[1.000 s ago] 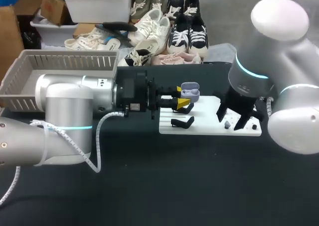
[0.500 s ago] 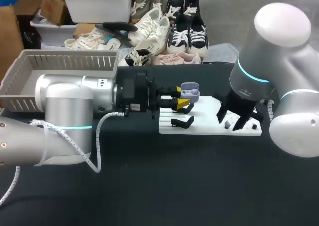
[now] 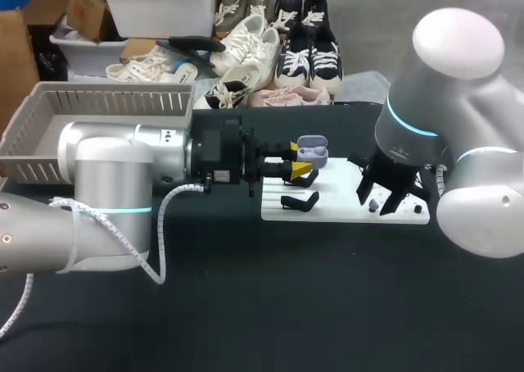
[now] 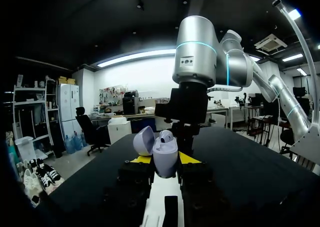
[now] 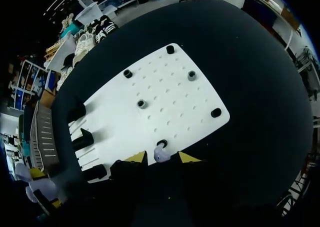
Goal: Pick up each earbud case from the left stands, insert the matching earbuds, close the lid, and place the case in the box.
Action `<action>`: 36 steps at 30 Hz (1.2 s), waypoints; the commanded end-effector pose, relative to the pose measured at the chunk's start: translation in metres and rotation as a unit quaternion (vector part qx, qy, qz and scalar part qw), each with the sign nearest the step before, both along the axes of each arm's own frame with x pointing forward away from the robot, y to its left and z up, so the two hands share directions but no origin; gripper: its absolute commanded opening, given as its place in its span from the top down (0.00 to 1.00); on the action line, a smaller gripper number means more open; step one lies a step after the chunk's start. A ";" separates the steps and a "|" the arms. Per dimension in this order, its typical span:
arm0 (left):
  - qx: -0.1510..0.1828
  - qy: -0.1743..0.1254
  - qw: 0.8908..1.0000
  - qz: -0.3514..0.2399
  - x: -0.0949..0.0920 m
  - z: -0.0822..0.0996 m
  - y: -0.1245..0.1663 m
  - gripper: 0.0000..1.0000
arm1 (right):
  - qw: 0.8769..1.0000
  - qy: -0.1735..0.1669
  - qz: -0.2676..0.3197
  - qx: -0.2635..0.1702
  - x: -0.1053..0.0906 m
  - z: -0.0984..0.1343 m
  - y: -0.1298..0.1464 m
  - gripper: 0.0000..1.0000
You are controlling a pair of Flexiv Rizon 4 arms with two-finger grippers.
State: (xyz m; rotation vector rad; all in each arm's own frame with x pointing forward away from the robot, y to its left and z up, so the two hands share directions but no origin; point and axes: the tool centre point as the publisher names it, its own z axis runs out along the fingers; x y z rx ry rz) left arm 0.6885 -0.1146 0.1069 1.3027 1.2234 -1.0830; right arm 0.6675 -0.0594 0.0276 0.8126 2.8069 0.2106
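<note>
R wrist view: earbud (image 5: 161, 153) bottom hidden by right gripper (image 5: 161, 158). L wrist view: case (image 4: 164, 149) lower part hidden in left gripper (image 4: 165, 159). Head view: box (image 3: 106, 102) partly behind left arm (image 3: 106, 183).

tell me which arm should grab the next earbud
Right. Its open jaws straddle the earbud on the white board; the left jaws are busy, shut on the open case.

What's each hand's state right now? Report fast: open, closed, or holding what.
Left hand: closed on the open-lidded earbud case.
Right hand: open, with a small earbud between its tips, not gripped.
</note>
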 end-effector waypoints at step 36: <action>-0.001 -0.001 1.000 0.002 -0.001 -0.001 0.000 1.00 | 1.000 0.001 0.004 0.004 -0.001 0.011 -0.005 1.00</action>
